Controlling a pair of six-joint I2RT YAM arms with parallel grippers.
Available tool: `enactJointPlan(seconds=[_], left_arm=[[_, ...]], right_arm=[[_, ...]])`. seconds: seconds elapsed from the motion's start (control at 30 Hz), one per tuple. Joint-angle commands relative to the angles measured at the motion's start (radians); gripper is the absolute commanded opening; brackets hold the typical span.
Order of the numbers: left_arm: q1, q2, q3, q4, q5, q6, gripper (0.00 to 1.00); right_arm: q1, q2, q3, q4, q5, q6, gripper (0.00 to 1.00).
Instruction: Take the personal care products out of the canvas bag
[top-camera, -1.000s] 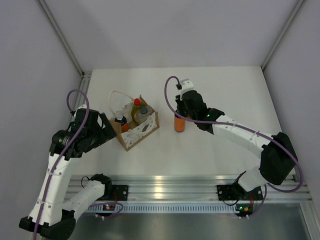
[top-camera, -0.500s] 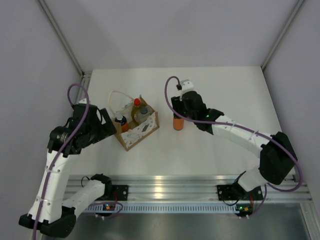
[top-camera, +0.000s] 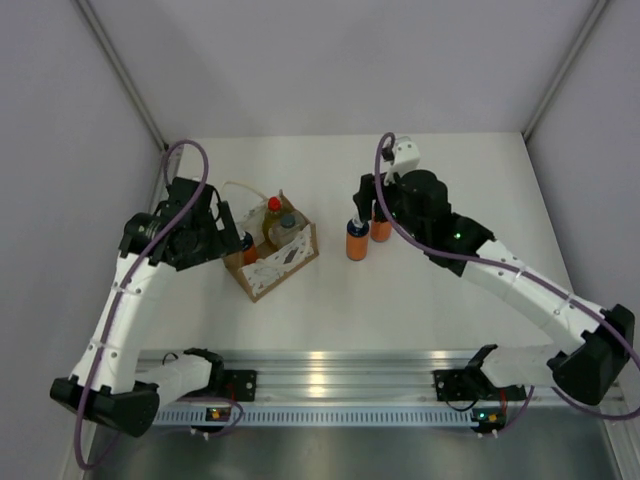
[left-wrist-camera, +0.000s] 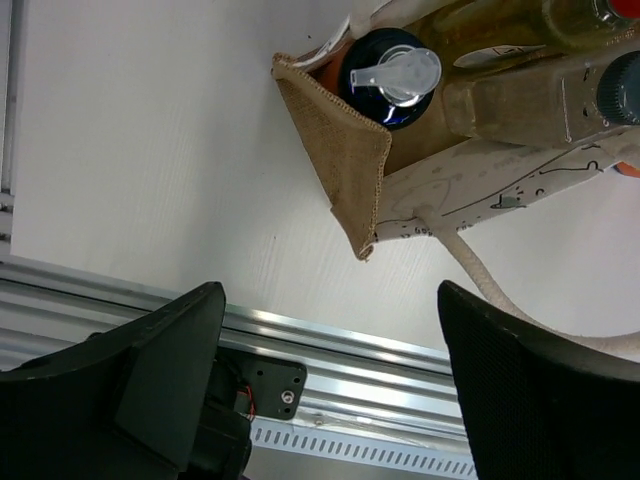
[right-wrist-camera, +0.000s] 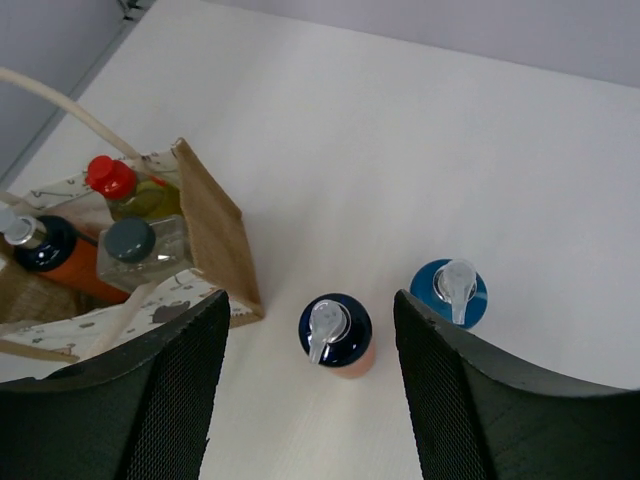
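The right jaws have released and lifted, apart above two orange bottles (right-wrist-camera: 336, 333) on the bench (right-wrist-camera: 480, 120) beside the canvas bag (right-wrist-camera: 215, 235). The left jaws, also apart, moved over the bag's corner.

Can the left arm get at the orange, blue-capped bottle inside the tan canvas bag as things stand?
Probably yes. The left hand is open just beside the tan canvas bag. The orange bottle with the dark blue pump cap stands in the nearest corner, with nothing covering its top.

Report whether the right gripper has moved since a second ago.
Yes. The right gripper rose off the nearer orange bottle.
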Motion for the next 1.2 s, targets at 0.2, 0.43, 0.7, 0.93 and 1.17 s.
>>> enactJointPlan(seconds=[0.2,0.43,0.7,0.93,1.17], left_arm=[[-0.015,0.166,0.116,0.178,-0.025,0.196,0.71],[-0.015,0.195,0.026,0.379,0.056,0.487,0.73],[-0.012,0.352,0.08,0.39,0.165,0.535,0.72],[-0.014,0.378,0.083,0.389,0.139,0.513,0.66],[-0.014,0.346,0.072,0.366,0.112,0.483,0.65]], right_arm=[[-0.013,-0.131,0.018,-0.091,-0.063,0.028,0.66],[-0.013,-0.165,0.002,-0.128,-0.075,0.03,0.66],[-0.013,-0.203,-0.015,-0.157,-0.087,0.037,0.67],[-0.013,-0.237,-0.031,-0.177,-0.081,0.045,0.67],[-0.013,-0.239,-0.028,-0.191,-0.087,0.045,0.67]])
